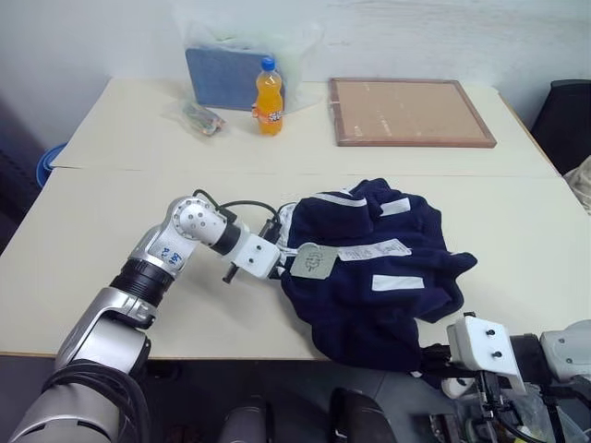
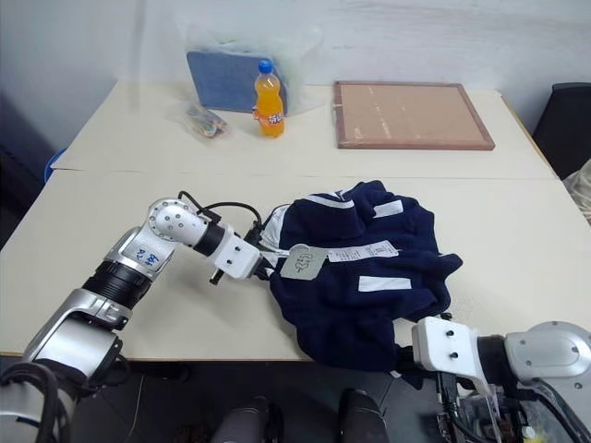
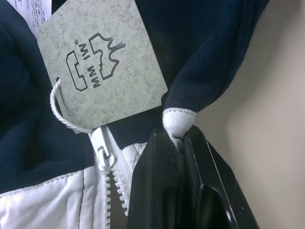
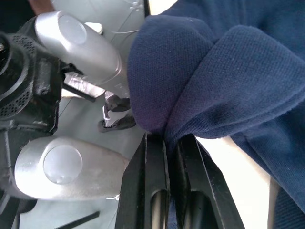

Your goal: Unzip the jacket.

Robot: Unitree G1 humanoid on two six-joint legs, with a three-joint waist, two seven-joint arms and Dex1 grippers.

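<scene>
Right gripper (image 4: 167, 143): clamped on jacket (image 1: 388, 277) hem at table (image 1: 111, 277) front edge.
Left gripper (image 3: 178, 140): clamped on white trim, beside the zipper pull (image 3: 102, 152).
Risk: pull not gripped; tugging likely drags fabric, zipper unopened.

Jacket (image 1: 374, 268) on table's (image 1: 92, 277) near edge, bottle (image 1: 269, 97) behind.

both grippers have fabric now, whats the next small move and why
Probably regrip with the right gripper. It is shut on a navy fold of the jacket at the table's near edge, away from the zipper. The left gripper pins white trim beside the zipper slider, which sits at the top of closed teeth under the hang tag. That slider needs taking next.
</scene>
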